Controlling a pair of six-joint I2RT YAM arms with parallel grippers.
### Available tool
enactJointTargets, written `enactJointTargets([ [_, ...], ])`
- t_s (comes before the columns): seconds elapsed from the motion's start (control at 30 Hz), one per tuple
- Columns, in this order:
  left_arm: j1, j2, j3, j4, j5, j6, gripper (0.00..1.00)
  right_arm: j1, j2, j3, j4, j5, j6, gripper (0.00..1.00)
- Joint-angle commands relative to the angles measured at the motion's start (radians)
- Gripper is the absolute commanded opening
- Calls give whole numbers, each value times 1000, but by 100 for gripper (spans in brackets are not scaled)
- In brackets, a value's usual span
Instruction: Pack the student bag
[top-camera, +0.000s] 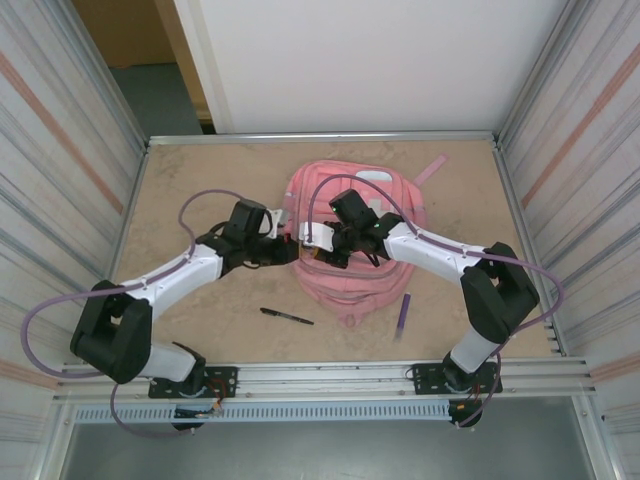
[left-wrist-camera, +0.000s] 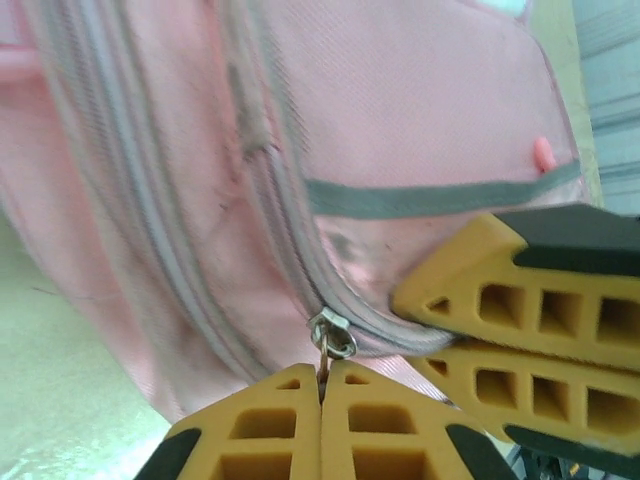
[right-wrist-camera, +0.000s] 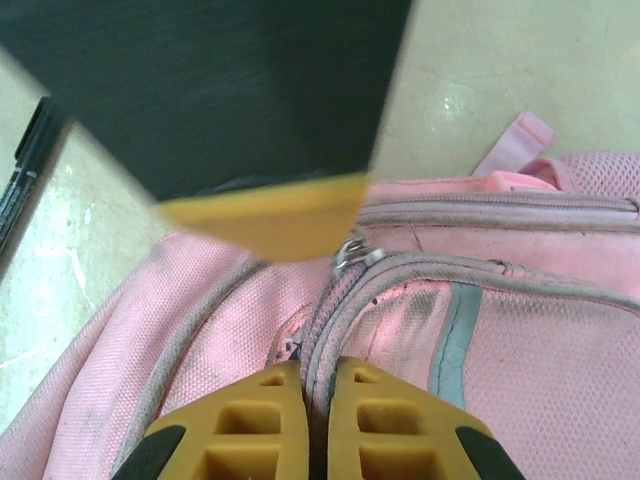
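The student bag (top-camera: 372, 262), a large pink backpack, lies flat in the middle of the table. Both arms meet at its left edge. My left gripper (left-wrist-camera: 322, 372) is shut on the small metal pull hanging from the zip slider (left-wrist-camera: 334, 336). My right gripper (right-wrist-camera: 318, 368) is shut on the bag's zip seam (right-wrist-camera: 330, 320), a little below that same slider (right-wrist-camera: 352, 252). The right gripper's yellow fingers (left-wrist-camera: 520, 330) lie against the bag just right of the slider. From above, the left gripper (top-camera: 293, 248) and right gripper (top-camera: 318, 242) almost touch.
A black pen (top-camera: 287, 316) lies on the table in front of the bag, and is also seen at the left edge of the right wrist view as the black pen (right-wrist-camera: 25, 165). A purple pen (top-camera: 403, 313) lies by the bag's lower right corner. A pink strap (top-camera: 432, 168) trails toward the back right.
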Motion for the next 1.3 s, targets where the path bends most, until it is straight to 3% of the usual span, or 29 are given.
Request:
enactJointTargets([
  [0.0,107,-11,14,-50,-127,32,0,-8,-49,7,-149,3,-69,0],
  [0.13,148,56,71,-66,-165,83,0,21,-40,62,-235,16,-184,0],
  [0.23,145,71,23,75,-220,101,0,45,-28,72,-200,29,-241,0],
  [0.37,146,48,-32,184,-106,133,0,58,30,175,-256,51,-293,0],
  [0.43,134,-17,-89,258,-36,199,10,61,26,205,-306,49,-307,0],
  [0.53,71,-159,-189,302,-86,444,37,58,-28,157,-287,36,-328,0],
  [0.6,71,-230,-260,393,-13,523,50,56,-60,128,-275,40,-334,0],
  [0.67,61,-271,-315,463,108,676,52,53,-86,110,-273,40,-332,0],
  [0.73,31,-284,-340,468,150,839,54,54,-114,84,-244,41,-332,0],
  [0.83,-42,-274,-314,367,41,1023,52,56,-176,25,-185,34,-386,0],
  [1.03,-44,-164,-276,340,188,1169,47,60,-228,-25,-174,-2,-435,0],
  [1.27,-72,-106,-233,326,175,1216,41,76,-268,-85,-138,-17,-382,0],
])
